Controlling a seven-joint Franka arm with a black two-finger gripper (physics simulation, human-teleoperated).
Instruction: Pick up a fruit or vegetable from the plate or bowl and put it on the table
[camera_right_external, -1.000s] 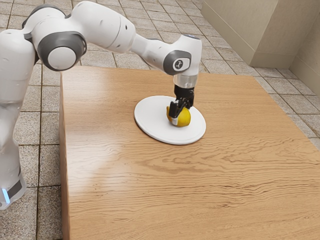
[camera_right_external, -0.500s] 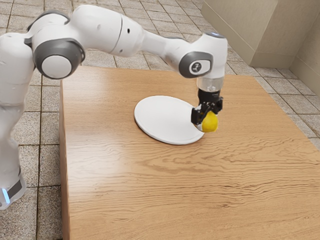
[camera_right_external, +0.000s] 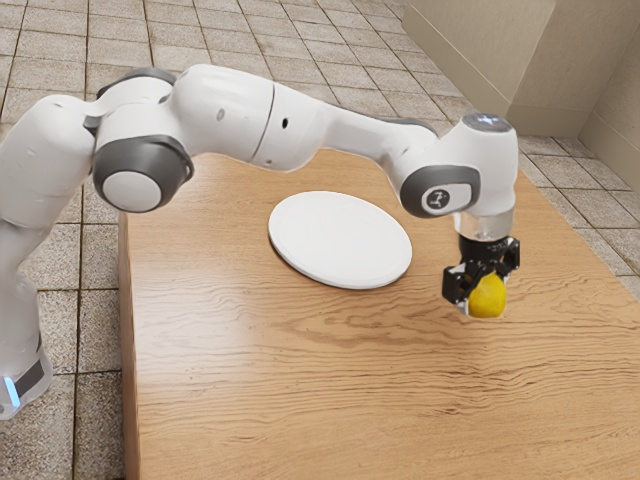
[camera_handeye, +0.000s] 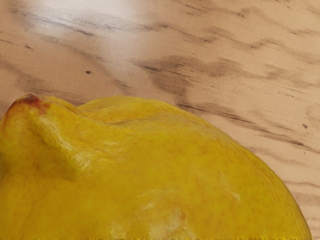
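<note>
Holding a yellow lemon (camera_right_external: 487, 298) between the two black fingers (camera_right_external: 456, 287), hugging it from both sides. Spreading the fingers just as wide as the fruit, and pointing them down at the wooden tabletop (camera_right_external: 250, 380). Having the lemon off the round white plate (camera_right_external: 340, 240), out past the plate's edge, to the exterior view's right and a little nearer that camera. Carrying it low over the wood, but not telling for sure between touching the tabletop and hanging just above it. Stretching the long white and gray arm (camera_right_external: 230, 115) across, behind the plate, and bending it down at the end. Seeing the plate lying flat on the tabletop, near the lemon but apart from it. Seeing bumpy yellow skin in the wrist view, with a small red-brown spot on a pointy end, and brown wood with dark wavy lines beyond it. Seeing gray floor tiles (camera_right_external: 60, 140) around the tabletop too.
</note>
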